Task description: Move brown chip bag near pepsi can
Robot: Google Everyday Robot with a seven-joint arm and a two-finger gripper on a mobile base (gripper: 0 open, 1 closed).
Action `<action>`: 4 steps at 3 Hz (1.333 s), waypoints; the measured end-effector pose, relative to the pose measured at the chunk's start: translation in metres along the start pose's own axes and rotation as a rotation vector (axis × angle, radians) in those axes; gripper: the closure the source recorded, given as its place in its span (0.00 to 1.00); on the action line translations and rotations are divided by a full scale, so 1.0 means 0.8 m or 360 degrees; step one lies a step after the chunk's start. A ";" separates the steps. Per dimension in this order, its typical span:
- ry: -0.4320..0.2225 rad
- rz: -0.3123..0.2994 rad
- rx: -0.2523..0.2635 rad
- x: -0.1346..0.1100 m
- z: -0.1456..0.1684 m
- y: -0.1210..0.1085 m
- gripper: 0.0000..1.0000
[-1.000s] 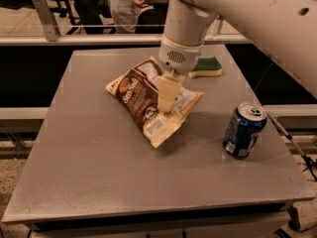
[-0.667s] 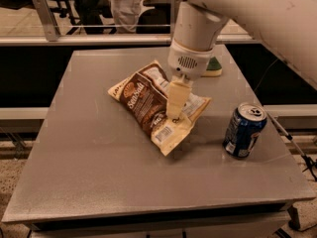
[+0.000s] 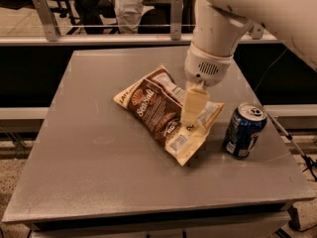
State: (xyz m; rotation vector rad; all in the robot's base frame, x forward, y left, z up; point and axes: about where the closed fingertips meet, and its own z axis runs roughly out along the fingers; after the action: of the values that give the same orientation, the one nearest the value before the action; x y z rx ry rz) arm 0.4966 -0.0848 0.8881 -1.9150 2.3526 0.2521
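The brown chip bag (image 3: 151, 107) lies tilted in the middle of the grey table (image 3: 94, 182), its pale yellow lower corner pointing to the front. My gripper (image 3: 192, 119) comes down from the white arm over the bag's right side and is shut on the bag there. The bag's right edge looks slightly lifted. The blue pepsi can (image 3: 243, 131) stands upright just right of the bag, a small gap from its right corner.
The table's right edge runs just right of the can. A metal rail (image 3: 99, 39) runs along the table's far side, with a standing person (image 3: 130, 4) and chairs beyond it.
My gripper has moved right and toward the front with the bag in it, so the bag now sits closer to the can. The can has not moved.
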 end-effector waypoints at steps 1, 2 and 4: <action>-0.0013 0.0008 -0.0013 0.015 -0.002 0.002 0.79; -0.0019 0.0016 -0.0030 0.028 -0.002 0.000 0.56; -0.0052 0.0012 0.0012 0.020 -0.001 -0.009 0.09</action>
State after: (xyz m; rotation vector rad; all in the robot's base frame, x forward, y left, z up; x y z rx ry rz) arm 0.5001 -0.1013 0.8853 -1.8843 2.3372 0.2725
